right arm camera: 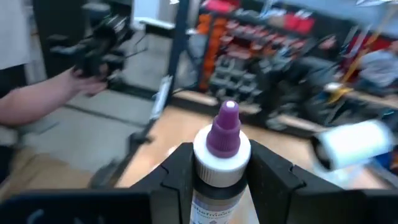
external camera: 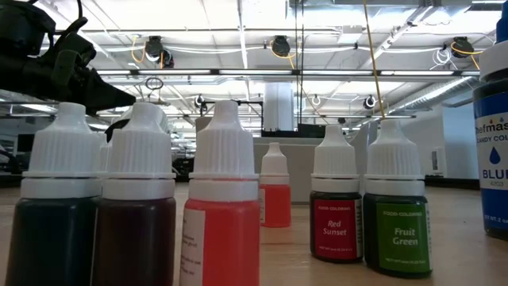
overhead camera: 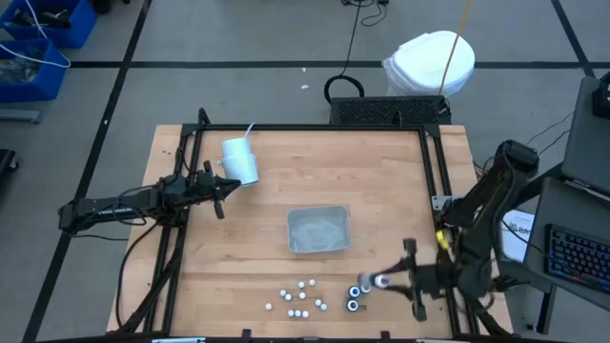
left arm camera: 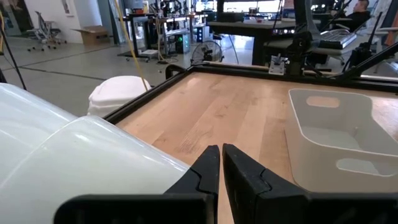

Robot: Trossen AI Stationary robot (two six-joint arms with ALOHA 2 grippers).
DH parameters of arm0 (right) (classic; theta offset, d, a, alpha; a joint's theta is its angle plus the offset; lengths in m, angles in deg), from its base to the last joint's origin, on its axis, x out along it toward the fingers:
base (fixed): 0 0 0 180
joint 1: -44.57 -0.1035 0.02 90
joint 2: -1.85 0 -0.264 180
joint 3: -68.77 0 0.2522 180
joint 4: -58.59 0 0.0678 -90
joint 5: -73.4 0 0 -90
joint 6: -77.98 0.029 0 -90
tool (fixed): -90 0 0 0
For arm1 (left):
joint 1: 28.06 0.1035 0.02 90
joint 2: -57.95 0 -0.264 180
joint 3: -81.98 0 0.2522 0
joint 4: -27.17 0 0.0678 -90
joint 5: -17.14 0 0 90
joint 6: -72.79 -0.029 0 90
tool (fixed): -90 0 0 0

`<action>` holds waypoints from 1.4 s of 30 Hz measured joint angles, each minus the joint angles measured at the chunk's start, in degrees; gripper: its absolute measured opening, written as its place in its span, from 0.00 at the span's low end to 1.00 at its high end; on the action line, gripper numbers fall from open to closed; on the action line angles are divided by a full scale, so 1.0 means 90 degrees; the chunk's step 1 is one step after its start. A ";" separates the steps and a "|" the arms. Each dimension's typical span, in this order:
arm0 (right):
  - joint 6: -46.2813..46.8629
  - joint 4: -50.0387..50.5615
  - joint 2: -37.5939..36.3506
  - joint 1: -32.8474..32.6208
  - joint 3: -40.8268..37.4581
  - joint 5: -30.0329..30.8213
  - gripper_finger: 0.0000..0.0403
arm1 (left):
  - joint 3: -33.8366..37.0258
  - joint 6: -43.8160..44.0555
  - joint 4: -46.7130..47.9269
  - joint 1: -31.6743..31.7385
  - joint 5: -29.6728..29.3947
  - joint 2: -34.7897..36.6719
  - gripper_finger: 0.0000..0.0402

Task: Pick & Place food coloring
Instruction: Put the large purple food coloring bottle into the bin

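Wooden table (overhead camera: 315, 181) spreads beneath me, black-framed, and I take it by the clock as seen from above. Dead centre sits the clear tray (overhead camera: 318, 230). At about ten o'clock lies the white cup (overhead camera: 240, 160), tipped on its side with its straw toward twelve; my left gripper (overhead camera: 222, 193) waits just beside it, fingers (left arm camera: 211, 171) pressed together on nothing. Down at five o'clock my right gripper (overhead camera: 378, 281) is clamped on one food coloring bottle (right arm camera: 222, 163), its long axis upright across my fingers (right arm camera: 180, 174), purple tip up. Three dark round bottles (overhead camera: 355, 297) stand just beside that grip. Smallest, at six o'clock, the tiny white-capped bottles (overhead camera: 299, 299) stand upright in a loose cluster, caps up.
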 joint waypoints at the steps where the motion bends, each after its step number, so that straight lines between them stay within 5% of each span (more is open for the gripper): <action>1: -0.0181 -0.0092 -0.0146 0.0099 0.0000 0.0183 0.27 | 0.0000 0.0000 0.0000 -0.0002 0.0002 0.0000 0.06; 9: -0.1779 -0.0726 -0.0802 0.1273 0.0000 0.0418 0.28 | 0.0000 -0.0001 0.0002 -0.0002 0.0001 0.0000 0.06; 16: -0.1623 -0.1374 -0.0547 0.2608 0.0020 -0.0474 0.27 | 0.0000 -0.0002 0.0005 -0.0002 0.0002 -0.0002 0.06; 31: -0.1020 0.0325 0.1813 0.4293 0.2441 -0.2481 0.27 | -0.0002 -0.0004 0.0033 -0.0001 0.0002 -0.0001 0.06; 36: -0.0611 0.0458 0.2366 0.4651 0.2540 -0.3229 0.27 | -0.0002 -0.0002 0.0034 -0.0002 0.0002 0.0000 0.06; 42: 0.0082 0.0534 0.2887 0.4934 0.2441 -0.3368 0.27 | -0.0002 -0.0182 0.0036 -0.0002 0.0004 -0.0002 0.06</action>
